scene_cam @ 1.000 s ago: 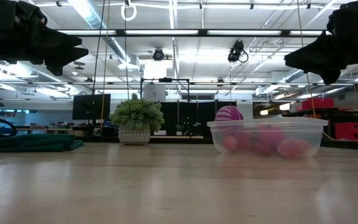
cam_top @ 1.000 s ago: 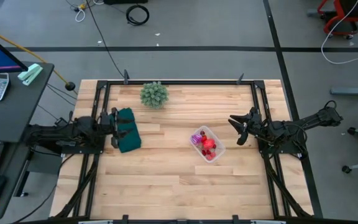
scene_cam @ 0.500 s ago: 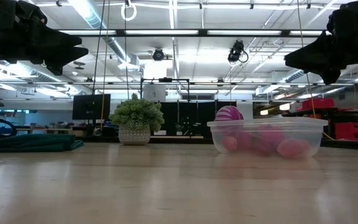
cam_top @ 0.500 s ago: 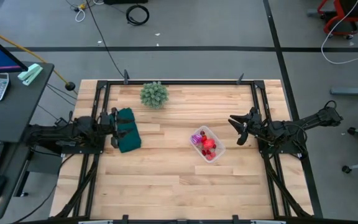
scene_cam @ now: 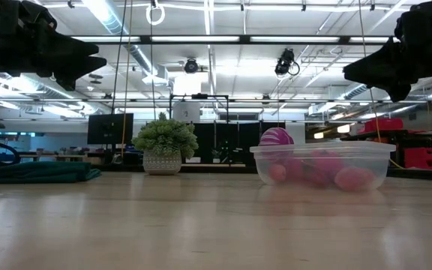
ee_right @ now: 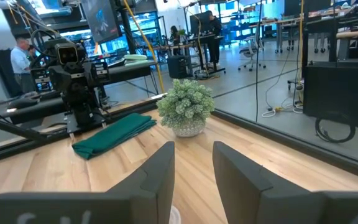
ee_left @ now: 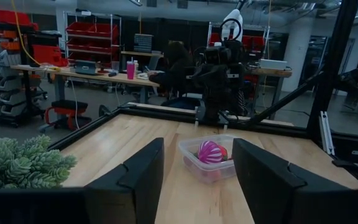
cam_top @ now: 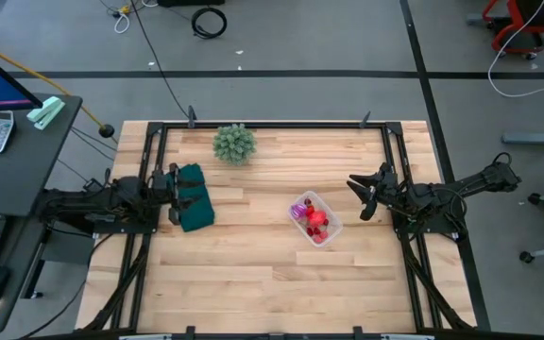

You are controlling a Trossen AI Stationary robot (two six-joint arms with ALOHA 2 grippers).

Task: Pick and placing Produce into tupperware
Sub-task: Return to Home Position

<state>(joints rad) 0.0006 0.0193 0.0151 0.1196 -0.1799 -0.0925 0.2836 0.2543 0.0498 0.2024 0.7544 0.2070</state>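
Note:
The clear tupperware (cam_top: pixel 314 218) stands on the table right of centre, holding the purple-pink striped ball (cam_top: pixel 300 210) and red strawberry-like pieces (cam_top: pixel 317 223); it also shows in the low view (scene_cam: pixel 322 166) and the left wrist view (ee_left: pixel 209 158). My left gripper (cam_top: pixel 174 192) is open and empty at the table's left edge, above the dark green cloth (cam_top: pixel 194 196). My right gripper (cam_top: pixel 359 195) is open and empty, raised off the table, to the right of the tupperware.
A spiky green plant clump in a pot (cam_top: pixel 233 144) stands at the far side of the table, left of centre. The dark green folded cloth lies at the left. A black metal frame (cam_top: pixel 272 124) borders the table. People show in the room beyond.

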